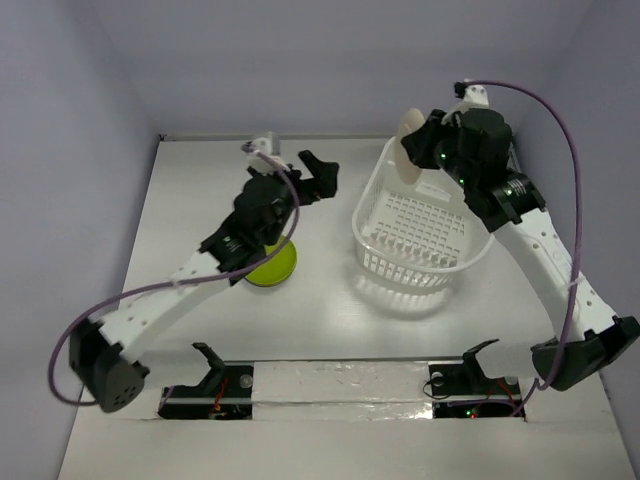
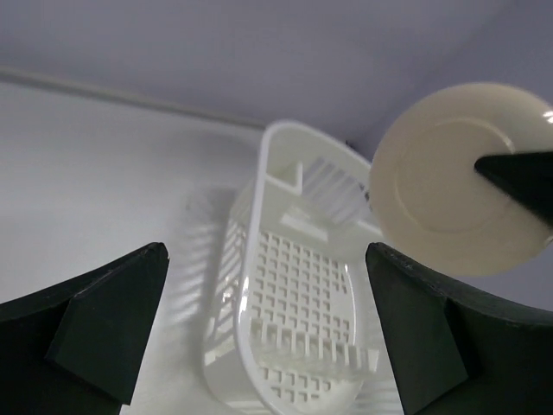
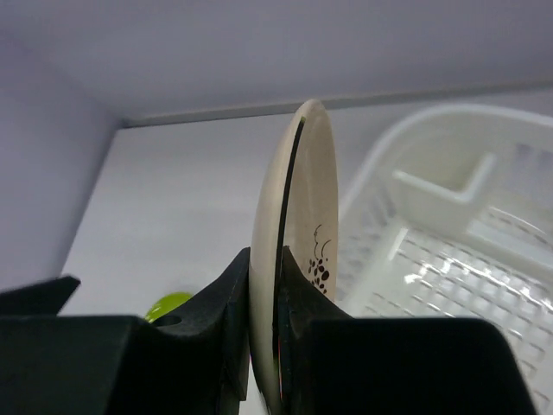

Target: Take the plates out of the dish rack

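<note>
- One cream plate [image 1: 409, 150] stands on edge, clamped in the right hand [image 1: 428, 150] above the dish rack [image 1: 400, 265], at its far rim.
- Left hand [image 1: 318, 172] hangs released over the desk [image 1: 200, 200].
- Lime plate [image 1: 277, 265] lies flat on the desk, left of the rack.

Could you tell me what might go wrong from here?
The cream speckled round plate is pinched on edge near its rim by the right gripper, so it could swivel or slip onto the white plastic dish rack below. Moving it toward the lime green round plate might strike the open left gripper.
</note>
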Robot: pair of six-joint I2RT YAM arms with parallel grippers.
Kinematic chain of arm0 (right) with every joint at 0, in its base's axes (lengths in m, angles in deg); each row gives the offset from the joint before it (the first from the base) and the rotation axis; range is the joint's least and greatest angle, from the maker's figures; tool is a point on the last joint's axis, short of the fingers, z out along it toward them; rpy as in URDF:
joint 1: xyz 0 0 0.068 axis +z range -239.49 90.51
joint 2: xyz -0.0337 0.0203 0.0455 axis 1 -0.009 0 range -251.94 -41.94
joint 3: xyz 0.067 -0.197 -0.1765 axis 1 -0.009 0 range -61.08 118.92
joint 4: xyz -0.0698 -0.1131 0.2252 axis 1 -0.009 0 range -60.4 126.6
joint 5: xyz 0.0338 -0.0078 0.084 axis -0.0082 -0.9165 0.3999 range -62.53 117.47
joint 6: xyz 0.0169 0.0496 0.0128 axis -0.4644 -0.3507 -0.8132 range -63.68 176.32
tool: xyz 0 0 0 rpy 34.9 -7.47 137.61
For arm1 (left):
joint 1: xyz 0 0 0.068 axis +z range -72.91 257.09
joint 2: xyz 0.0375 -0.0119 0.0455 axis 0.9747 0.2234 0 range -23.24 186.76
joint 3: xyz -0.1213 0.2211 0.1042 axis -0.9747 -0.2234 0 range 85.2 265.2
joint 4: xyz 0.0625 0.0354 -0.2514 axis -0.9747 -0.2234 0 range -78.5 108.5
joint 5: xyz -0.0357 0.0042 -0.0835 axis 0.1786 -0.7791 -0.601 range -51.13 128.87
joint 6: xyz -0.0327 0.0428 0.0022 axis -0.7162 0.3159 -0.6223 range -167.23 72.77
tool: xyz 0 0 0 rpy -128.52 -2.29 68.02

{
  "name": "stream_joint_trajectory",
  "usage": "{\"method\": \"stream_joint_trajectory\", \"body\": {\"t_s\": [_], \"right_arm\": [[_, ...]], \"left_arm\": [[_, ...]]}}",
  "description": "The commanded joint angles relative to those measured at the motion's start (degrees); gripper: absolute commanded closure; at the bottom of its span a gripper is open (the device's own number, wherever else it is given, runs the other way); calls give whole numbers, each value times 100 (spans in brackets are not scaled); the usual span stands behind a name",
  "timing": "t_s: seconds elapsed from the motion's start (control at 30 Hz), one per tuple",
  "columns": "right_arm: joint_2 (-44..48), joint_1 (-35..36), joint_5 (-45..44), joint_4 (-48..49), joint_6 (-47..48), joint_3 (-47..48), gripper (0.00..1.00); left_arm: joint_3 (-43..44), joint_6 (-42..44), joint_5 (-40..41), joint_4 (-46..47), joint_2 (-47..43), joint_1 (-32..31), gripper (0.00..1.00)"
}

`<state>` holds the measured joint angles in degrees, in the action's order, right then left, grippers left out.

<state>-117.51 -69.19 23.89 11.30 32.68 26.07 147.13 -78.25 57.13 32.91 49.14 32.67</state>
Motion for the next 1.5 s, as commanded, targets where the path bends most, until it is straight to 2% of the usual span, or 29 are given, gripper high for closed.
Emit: {"method": "stream_joint_trajectory", "body": {"t_s": [0.0, 0.13, 0.2, 0.4, 0.57, 0.8, 0.97, 1.1, 1.27, 1.4, 1.47], "right_arm": [[-36, 1130, -91, 96, 718, 643, 100], [-982, 2361, -406, -62, 1317, 1171, 100], [-1441, 2732, -653, -185, 1607, 1417, 100], [-3459, 3788, -1566, -782, 2230, 2945, 100], [-4588, 4070, -2155, -1152, 2706, 4071, 100], [-5397, 4474, -2692, -1039, 3417, 4248, 100], [-5661, 4676, -3158, -643, 3673, 3941, 100], [-5811, 4729, -2983, -503, 3490, 3844, 93], [-5811, 4861, -2886, -344, 3270, 3528, 77], [-5759, 4861, -2877, -230, 3041, 3169, 70], [-5671, 4861, -2860, -169, 2962, 3019, 56]], "left_arm": [[-5, 404, 1037, -569, -1326, 100, 1], [-243, 317, 1215, -1387, -2761, 101, 1], [-304, 404, 1224, -1886, -3576, 101, 1], [134, 677, 1882, -3644, -4827, 101, 1], [109, 642, 2182, -4350, -5199, 101, 1], [-172, 527, 1919, -4579, -5497, 101, 1], [-164, 580, 1944, -4535, -5612, 101, 1], [-24, 685, 1971, -4491, -5621, 101, 1], [152, 765, 2032, -4483, -5621, 101, 1], [231, 791, 2006, -4456, -5638, 101, 1], [249, 774, 1980, -4456, -5647, 101, 1]]}}
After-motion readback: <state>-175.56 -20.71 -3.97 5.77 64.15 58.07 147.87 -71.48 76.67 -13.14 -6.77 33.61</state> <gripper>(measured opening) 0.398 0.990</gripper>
